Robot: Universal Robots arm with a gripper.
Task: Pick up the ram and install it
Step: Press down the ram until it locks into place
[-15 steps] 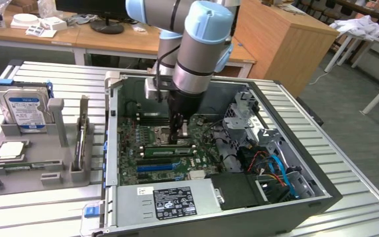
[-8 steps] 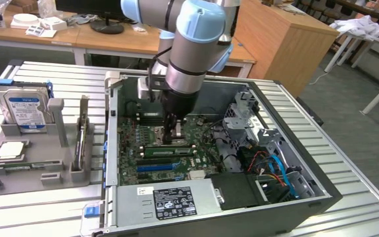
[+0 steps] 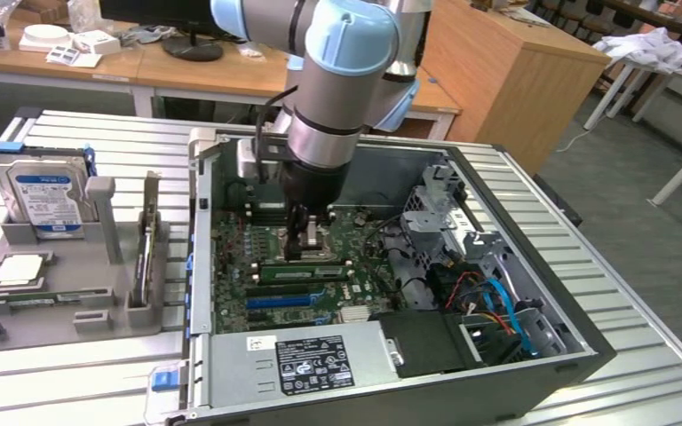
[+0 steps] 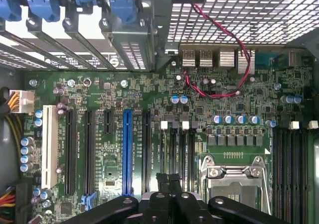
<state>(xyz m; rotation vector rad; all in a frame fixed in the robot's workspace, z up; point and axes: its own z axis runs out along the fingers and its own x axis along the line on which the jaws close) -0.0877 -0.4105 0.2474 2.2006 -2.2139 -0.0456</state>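
My gripper [image 3: 306,241] reaches straight down into the open computer case [image 3: 578,351], its tip low over the motherboard [image 3: 353,235]. The ram [image 3: 303,271], a thin green stick with dark chips, stands on its edge among the memory slots, close to the fingertips on the side toward the power supply. In the wrist view the gripper [image 4: 168,179] is shut, its two black fingers pressed together with nothing between them. They hang over the black memory slots [image 4: 177,147] with white latches. Whether the tip touches the ram I cannot tell.
A grey fixture [image 3: 81,297] at the exterior view's left holds a blue-labelled hard drive [image 3: 43,191] and a square chip [image 3: 19,271]. Inside the case are a power supply [image 3: 305,364], a drive cage with blue and orange cables [image 3: 495,306], a blue slot [image 4: 127,149] and a processor socket [image 4: 234,176].
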